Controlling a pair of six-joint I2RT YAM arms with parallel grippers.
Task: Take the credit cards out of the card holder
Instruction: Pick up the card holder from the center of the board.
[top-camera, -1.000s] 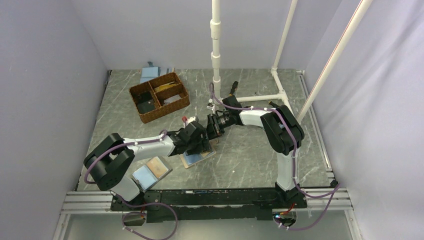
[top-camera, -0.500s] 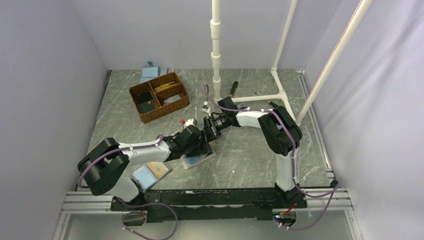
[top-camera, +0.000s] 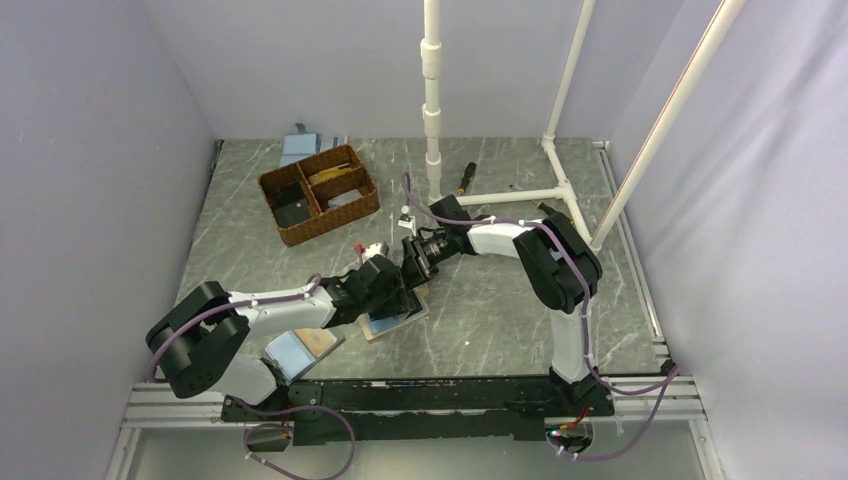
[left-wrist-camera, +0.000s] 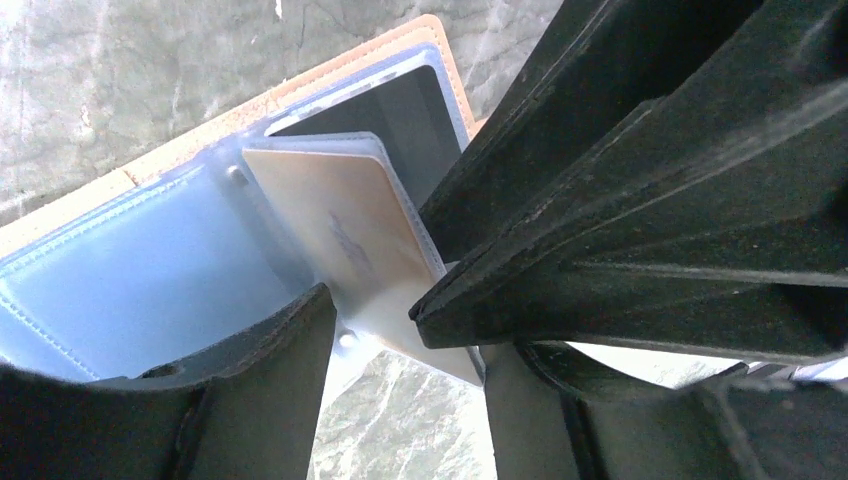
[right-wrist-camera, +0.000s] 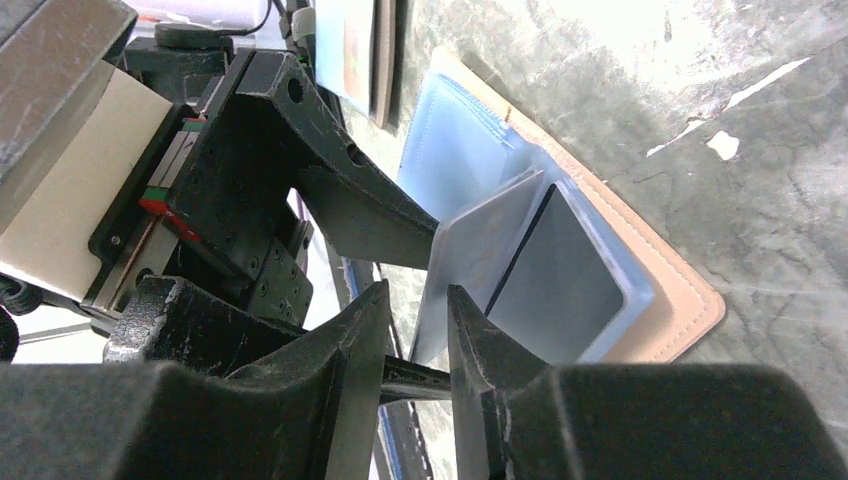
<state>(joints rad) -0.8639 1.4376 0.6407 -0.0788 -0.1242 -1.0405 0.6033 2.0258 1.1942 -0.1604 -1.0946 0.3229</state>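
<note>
Light-blue with a pale tan edge, the card holder (top-camera: 400, 322) lay open and flat on the grey marbled table (top-camera: 500, 310), in the middle near the front, with both arms bent low over it. The left wrist view showed its clear plastic sleeves; one sleeve leaf (left-wrist-camera: 300, 190) stood raised off the panel with a tan card (left-wrist-camera: 340, 225) inside it, and a dark card (left-wrist-camera: 400, 120) sat in the pocket behind. The right hand (right-wrist-camera: 418, 300) had its fingers almost together, close to the edge of that raised sleeve leaf. The left hand (left-wrist-camera: 400, 340) reached in from the other side, its fingers apart with the corner of the leaf between them, not pinching it. A wicker basket (top-camera: 319, 193) with compartments stood well apart at the back left, with a blue folder (top-camera: 300, 148) just behind it. Another folder (top-camera: 300, 347), half blue and half brown, lay by the left arm's base. A white pipe frame (top-camera: 432, 90) rose at the back of the table.
</note>
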